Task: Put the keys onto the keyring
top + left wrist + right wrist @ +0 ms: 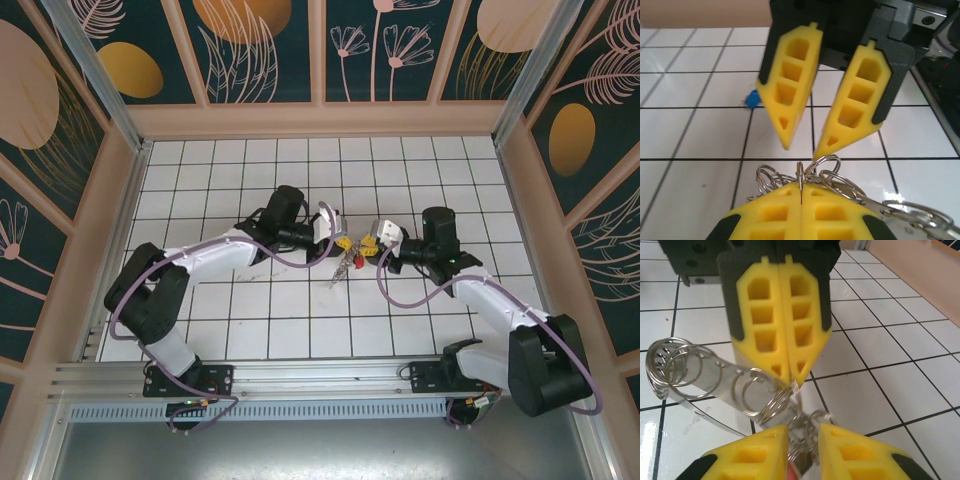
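The left gripper (801, 192) has its jaws pressed together on the wire of the keyring (725, 385), holding it clear of the bench (260, 330). The bunch of small rings fans out just beyond those jaws and hangs below them. The right gripper (802, 432) faces it tip to tip with its jaws narrowly parted. Loops of ring lie in the gap, but I can make out nothing pinched there. A key (356, 257) shows as a red head just under the right jaws; its blade is too small to tell.

To do this step well, I judge that the left jaws should hold the ring steady. The right jaws should take the key by its red head, line its hole up with one open ring end and feed it on slowly, since neighbouring loops could snag.

Counted:
- two pairs of jaws
- one keyring
- at least five small rings, overlapping too much for an exact count
- one red key head
- one small blue object (752, 99) on the bench beyond the right jaws
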{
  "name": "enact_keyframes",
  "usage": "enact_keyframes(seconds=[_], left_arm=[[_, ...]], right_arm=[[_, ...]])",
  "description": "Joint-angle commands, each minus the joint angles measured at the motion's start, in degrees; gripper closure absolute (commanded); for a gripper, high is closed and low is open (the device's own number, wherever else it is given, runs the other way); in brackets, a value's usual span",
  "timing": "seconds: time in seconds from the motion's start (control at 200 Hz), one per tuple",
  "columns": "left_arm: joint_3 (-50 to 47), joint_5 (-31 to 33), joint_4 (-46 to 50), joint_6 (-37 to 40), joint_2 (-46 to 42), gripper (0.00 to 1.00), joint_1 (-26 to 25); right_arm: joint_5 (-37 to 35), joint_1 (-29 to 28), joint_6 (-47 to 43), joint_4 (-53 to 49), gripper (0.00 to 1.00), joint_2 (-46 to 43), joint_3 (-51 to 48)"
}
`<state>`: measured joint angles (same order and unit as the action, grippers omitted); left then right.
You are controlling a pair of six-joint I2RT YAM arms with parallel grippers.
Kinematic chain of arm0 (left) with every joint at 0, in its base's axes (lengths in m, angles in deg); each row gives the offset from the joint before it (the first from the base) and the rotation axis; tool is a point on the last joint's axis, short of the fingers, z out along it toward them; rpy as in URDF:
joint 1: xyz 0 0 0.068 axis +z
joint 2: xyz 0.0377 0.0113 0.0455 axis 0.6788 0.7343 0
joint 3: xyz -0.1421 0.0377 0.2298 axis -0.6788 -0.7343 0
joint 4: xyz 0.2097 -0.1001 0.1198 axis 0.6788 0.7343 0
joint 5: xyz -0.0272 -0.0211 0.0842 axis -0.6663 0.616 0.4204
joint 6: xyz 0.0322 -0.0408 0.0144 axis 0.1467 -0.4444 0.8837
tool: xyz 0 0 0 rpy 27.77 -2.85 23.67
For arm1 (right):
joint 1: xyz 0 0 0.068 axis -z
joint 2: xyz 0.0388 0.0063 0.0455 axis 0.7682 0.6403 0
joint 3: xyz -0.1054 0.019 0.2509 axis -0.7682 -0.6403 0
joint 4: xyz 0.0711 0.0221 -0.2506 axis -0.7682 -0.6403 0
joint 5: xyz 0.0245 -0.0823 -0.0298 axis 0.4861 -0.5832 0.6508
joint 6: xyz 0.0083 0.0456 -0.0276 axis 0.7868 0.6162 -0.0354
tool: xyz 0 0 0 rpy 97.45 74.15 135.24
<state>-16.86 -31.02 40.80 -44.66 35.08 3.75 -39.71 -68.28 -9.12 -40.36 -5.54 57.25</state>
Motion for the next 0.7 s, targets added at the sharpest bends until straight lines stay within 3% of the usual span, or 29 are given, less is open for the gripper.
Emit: enact_keyframes(seconds=[0.0, 0.696], left_arm=[[-0.83, 4.03, -5.25, -1.0, -3.52, 1.0, 0.07], [0.89, -2.18, -2.79, -5.59, 2.06, 1.0, 0.01]], right_arm=[[0.58, -0.11, -0.9, -1.57, 0.76, -2.15, 2.05], [6.08, -1.93, 4.39, 1.51, 0.74, 0.33, 2.55]])
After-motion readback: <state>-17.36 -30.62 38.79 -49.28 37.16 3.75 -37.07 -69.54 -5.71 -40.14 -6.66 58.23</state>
